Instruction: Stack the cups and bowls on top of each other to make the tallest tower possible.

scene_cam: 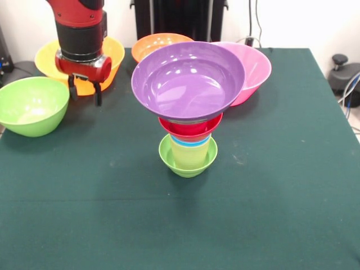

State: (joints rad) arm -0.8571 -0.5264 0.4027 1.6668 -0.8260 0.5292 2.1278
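The tower stands mid-table: a small lime-green bowl at the base holds a pale yellow cup. Above it show a blue cup rim and a small red bowl. A wide purple bowl sits on top, tilted toward the camera. My gripper hangs at the back left, open, with nothing between its fingers. It is just in front of the large yellow bowl and far left of the tower.
A large green bowl sits at the left edge. An orange bowl stands at the back, and a pink bowl sits behind the purple one at the right. The table is covered in dark green cloth.
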